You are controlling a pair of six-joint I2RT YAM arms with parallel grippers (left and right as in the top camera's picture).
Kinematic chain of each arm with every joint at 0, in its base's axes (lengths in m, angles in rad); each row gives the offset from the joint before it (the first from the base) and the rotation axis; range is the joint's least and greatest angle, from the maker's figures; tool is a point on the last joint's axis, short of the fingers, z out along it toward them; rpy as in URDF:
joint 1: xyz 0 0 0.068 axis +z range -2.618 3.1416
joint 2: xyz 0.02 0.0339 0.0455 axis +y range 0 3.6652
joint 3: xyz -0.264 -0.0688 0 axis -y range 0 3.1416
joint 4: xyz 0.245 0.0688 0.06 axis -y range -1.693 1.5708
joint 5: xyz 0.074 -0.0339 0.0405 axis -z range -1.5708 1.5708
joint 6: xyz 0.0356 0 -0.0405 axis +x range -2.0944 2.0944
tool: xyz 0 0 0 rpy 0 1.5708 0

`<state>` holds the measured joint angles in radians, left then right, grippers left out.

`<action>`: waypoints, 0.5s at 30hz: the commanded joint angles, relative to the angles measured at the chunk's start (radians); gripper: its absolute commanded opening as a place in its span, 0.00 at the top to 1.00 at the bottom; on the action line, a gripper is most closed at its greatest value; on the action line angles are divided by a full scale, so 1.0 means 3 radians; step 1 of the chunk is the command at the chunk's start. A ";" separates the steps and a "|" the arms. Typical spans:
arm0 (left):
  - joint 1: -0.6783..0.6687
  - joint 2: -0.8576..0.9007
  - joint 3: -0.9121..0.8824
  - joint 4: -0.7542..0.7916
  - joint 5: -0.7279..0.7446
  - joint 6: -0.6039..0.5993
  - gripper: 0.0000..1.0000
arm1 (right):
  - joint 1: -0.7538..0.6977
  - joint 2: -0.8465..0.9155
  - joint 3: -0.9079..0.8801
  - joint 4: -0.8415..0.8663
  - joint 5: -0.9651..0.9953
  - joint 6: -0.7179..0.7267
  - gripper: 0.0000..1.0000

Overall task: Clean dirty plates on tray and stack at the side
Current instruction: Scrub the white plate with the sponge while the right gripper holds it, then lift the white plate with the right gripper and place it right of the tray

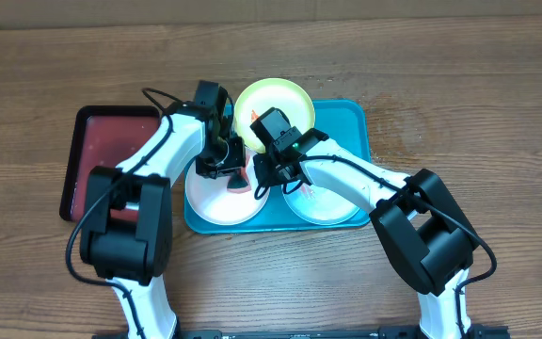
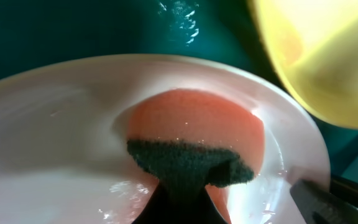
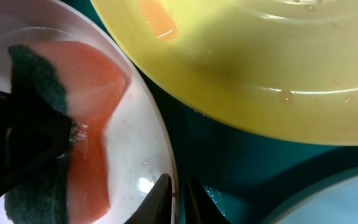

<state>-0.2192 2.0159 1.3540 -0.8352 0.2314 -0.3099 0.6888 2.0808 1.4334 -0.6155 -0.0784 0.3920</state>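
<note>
My left gripper [image 2: 174, 205] is clamped on the sponge [image 2: 197, 134] by its dark green scouring layer. The orange side rests on the white plate [image 2: 55, 143], which sits at the lower left of the teal tray [image 1: 351, 122]. My right gripper [image 3: 178, 200] is nearly closed, its fingers pinching that plate's rim. The yellow-green plate [image 3: 260, 68] lies at the tray's upper centre and the mint plate [image 1: 332, 205] at its lower right.

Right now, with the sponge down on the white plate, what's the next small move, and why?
Probably wipe the sponge across the white plate. The left gripper holds it on that plate, and the right gripper straddles the plate's rim, seemingly steadying it for a scrub.
</note>
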 commanded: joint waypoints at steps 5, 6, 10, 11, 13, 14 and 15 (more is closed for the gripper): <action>0.0011 0.0123 0.0109 -0.0600 -0.1895 -0.0197 0.96 | -0.0003 0.0023 -0.0018 0.0017 0.0013 0.0014 0.90; 0.0011 0.0112 0.0150 -0.0708 -0.2092 -0.0301 0.96 | -0.0003 0.0023 -0.0018 0.0018 0.0013 0.0009 0.90; 0.0011 0.0098 0.0369 -0.1064 -0.2434 -0.0551 0.96 | -0.0003 0.0023 -0.0018 0.0019 0.0062 0.0004 0.90; 0.0011 0.0098 0.0443 -0.1141 -0.2430 -0.0571 0.96 | -0.0003 0.0023 -0.0018 0.0019 0.0062 0.0004 0.90; 0.0011 0.0092 0.0585 -0.1272 -0.2429 -0.0666 0.96 | -0.0003 0.0023 -0.0017 0.0018 0.0060 0.0005 0.90; 0.0011 0.0083 0.0661 -0.1338 -0.2430 -0.0731 0.96 | -0.0003 0.0022 -0.0011 0.0017 0.0058 0.0004 0.90; 0.0015 0.0058 0.0736 -0.1399 -0.2430 -0.0799 0.96 | -0.0003 0.0022 0.0008 0.0000 0.0057 0.0005 0.93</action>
<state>-0.2230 2.0369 1.4891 -1.2167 -0.3702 -0.4488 0.6907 2.0808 1.4334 -0.6102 -0.0792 0.3920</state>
